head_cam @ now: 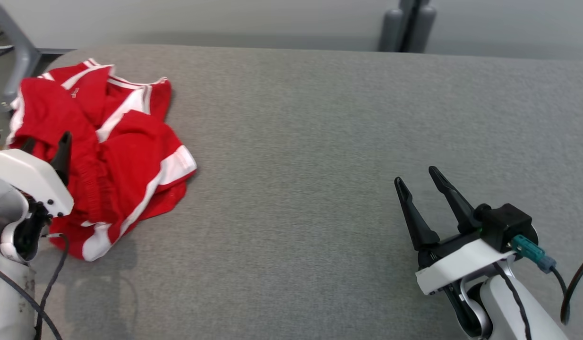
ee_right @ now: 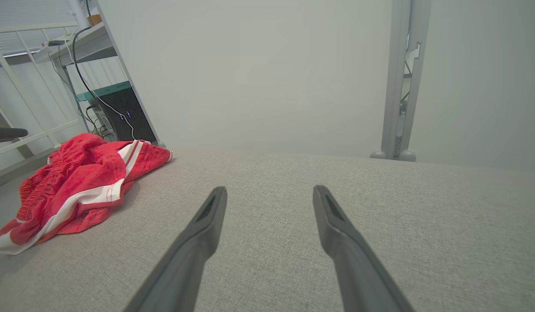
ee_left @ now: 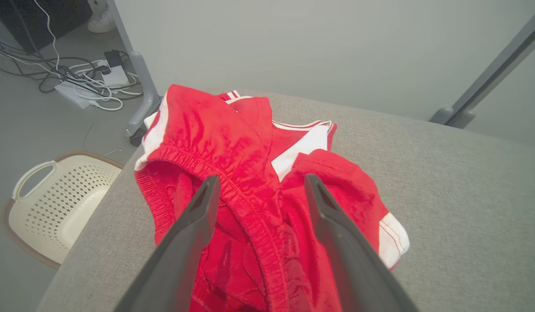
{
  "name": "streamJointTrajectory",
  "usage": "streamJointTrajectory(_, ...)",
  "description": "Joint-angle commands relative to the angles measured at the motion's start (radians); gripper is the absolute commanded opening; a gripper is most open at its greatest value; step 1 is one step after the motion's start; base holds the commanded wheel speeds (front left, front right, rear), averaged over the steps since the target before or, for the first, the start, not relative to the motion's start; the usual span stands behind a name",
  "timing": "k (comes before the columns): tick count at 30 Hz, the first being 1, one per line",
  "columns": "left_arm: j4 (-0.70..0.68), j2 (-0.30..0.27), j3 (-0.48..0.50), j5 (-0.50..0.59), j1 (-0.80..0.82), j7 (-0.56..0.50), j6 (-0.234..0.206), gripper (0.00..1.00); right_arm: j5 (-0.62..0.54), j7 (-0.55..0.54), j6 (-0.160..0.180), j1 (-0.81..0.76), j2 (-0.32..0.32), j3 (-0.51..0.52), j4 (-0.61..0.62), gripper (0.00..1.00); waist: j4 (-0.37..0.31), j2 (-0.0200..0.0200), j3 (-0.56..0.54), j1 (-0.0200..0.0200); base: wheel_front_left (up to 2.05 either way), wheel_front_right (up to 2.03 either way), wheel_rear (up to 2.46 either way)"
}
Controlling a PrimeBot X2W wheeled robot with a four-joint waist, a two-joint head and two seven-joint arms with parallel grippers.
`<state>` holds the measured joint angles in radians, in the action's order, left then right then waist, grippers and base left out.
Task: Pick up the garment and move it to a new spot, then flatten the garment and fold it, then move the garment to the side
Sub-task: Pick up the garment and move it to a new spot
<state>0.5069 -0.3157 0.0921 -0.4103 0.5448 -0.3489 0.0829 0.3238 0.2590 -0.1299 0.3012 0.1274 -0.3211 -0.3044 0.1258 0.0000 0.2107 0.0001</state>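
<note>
Where garment [ee_left: 233,130] lies, left end effector [ee_left: 262,180] hovers.

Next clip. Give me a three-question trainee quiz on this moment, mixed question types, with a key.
1. True or false: the left gripper is shut on the red garment.
2. Where on the grey table does the garment lie? A) robot's left, crumpled; B) centre, spread flat; C) robot's right, folded.
3. Which gripper hangs over bare table, apart from the garment?
Key: 1 false, its jaws stand open; 2 A; 3 the right gripper.
</note>
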Motion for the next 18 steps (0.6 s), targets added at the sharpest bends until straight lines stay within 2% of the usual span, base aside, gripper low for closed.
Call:
streamJointTrajectory(1,0.018,-0.013,0.013,-0.015,0.027,-0.015,0.001,1.00,0.004,0.005,-0.002,0.015,0.002,0.001,0.004,1.00,-0.052,0.0000,0.035,-0.0001,0.00,0.00,0.00)
streamJointTrajectory(10,0.168,-0.070,0.069,-0.090,0.065,-0.166,-0.023,1.00,0.012,0.005,-0.002,0.039,-0.001,0.017,0.003,1.00,-0.156,0.0000,0.080,-0.0001,0.00,0.00,0.00)
streamJointTrajectory(18,0.241,-0.096,0.098,-0.127,0.047,-0.251,-0.056,1.00,0.019,0.005,-0.002,0.043,-0.004,0.015,0.002,1.00,-0.196,0.0000,0.090,-0.0001,0.00,0.00,0.00)
